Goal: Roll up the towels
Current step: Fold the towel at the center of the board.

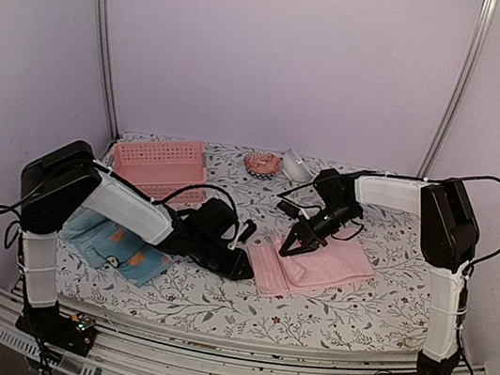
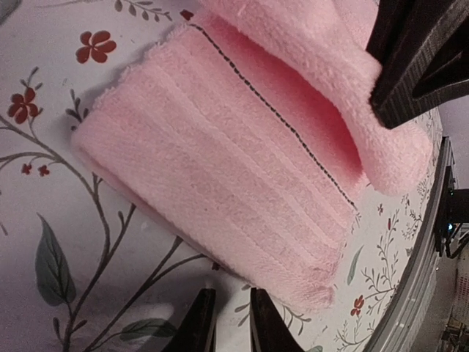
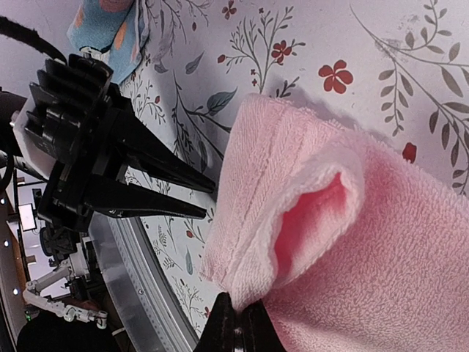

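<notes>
**Two grippers meet at one end of a pink towel**

We see the right gripper (image 3: 234, 317) with its fingers pressed together on the pink towel (image 1: 325, 264), pinching a raised fold at the towel's left end; the lifted layer curls over into an open pocket just above the fingertips. The left gripper (image 2: 231, 299) has its jaws only narrowly apart, with bare cloth showing between them, and it has hold of nothing; its tips point at the same left end of the pink towel, just beside its edge, and we cannot tell whether they touch it.

The pink towel lies folded in flat layers on the floral tablecloth (image 1: 359, 311), a dark line of stitching running along one layer; the rest of it spreads out to the right of the pinched fold.

Well to the left of the pink towel a blue towel (image 1: 117, 248) with orange motifs lies partly under the left arm (image 1: 133, 207). Beyond the pink towel and to its left stands a pink perforated basket (image 1: 160, 166). Behind the pink towel, near the back wall, sits a small bowl (image 1: 261, 163).
</notes>
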### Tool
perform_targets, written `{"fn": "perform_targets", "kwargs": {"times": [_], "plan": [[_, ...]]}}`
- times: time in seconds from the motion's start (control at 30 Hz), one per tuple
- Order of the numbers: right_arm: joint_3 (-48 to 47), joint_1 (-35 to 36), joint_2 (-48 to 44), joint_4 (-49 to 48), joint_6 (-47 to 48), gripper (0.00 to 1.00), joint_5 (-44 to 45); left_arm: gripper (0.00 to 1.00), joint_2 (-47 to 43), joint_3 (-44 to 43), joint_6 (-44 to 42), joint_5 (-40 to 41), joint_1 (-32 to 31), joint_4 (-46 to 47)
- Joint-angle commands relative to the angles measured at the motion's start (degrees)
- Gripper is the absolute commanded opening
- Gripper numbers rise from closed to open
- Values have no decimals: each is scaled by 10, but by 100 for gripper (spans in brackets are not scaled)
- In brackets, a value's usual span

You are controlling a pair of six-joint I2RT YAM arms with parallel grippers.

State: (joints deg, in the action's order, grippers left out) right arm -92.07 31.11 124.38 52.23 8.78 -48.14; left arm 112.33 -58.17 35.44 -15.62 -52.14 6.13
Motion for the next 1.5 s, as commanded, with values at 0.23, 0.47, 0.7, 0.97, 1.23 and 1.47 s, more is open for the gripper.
{"fn": "perform_targets", "kwargs": {"times": [0.23, 0.47, 0.7, 0.97, 1.23, 1.47], "plan": [[-33, 18, 21, -10, -12, 3, -24, 16, 31, 4, 0, -14, -8, -25], [-50, 34, 33, -3, -11, 3, -40, 15, 34, 5, 0, -18, -8, -24], [-62, 41, 47, -6, -15, 3, -32, 15, 33, 9, 1, -18, -9, -23], [-97, 42, 62, 24, 12, 37, -68, 16, 18, 25, 7, -12, -9, -12], [-83, 23, 0, 45, 66, 40, -55, 29, -92, 89, 29, 24, -15, -26], [-73, -41, -96, 41, 120, 39, 38, 46, -151, 77, 14, 80, -16, -60]]}}
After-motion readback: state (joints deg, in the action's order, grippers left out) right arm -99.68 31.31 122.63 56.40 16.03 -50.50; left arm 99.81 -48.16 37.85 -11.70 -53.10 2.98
